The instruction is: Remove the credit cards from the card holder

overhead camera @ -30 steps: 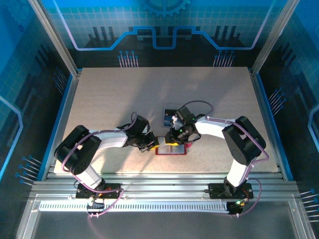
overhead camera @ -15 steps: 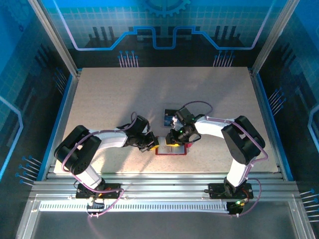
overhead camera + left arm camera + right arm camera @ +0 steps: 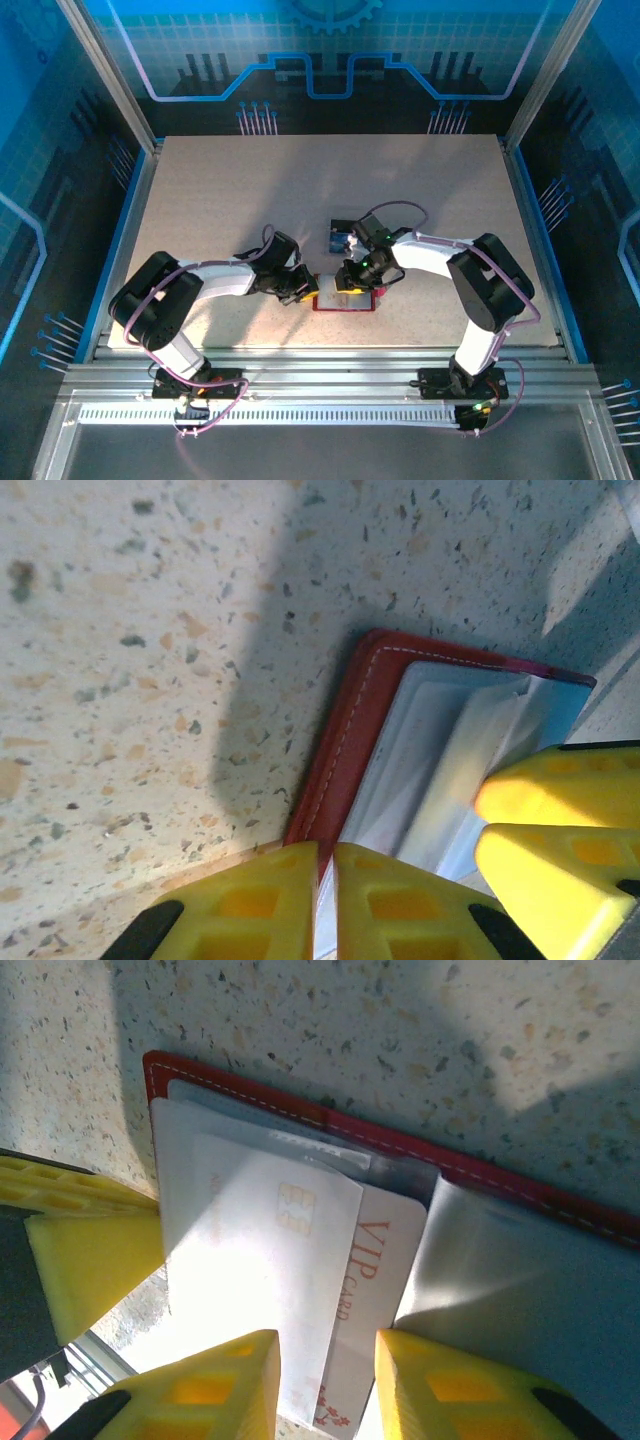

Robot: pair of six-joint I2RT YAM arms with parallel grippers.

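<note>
The red card holder (image 3: 345, 299) lies open on the table near the front edge, between both arms. My left gripper (image 3: 326, 900) is shut on its left cover edge (image 3: 345, 740). My right gripper (image 3: 328, 1380) is over the open holder (image 3: 300, 1110), its jaws standing apart. A pale white chip card (image 3: 260, 1260) and a pinkish VIP card (image 3: 385, 1250) stick out of a grey pocket and lie flat under that gap, with neither finger pinching them. A blue card (image 3: 342, 237) lies on the table just behind the holder.
The speckled tabletop (image 3: 220, 200) stretches wide to the back and left. The table's front edge and metal rail (image 3: 320, 355) run close in front of the holder. The left gripper's yellow finger (image 3: 95, 1260) sits at the holder's left side.
</note>
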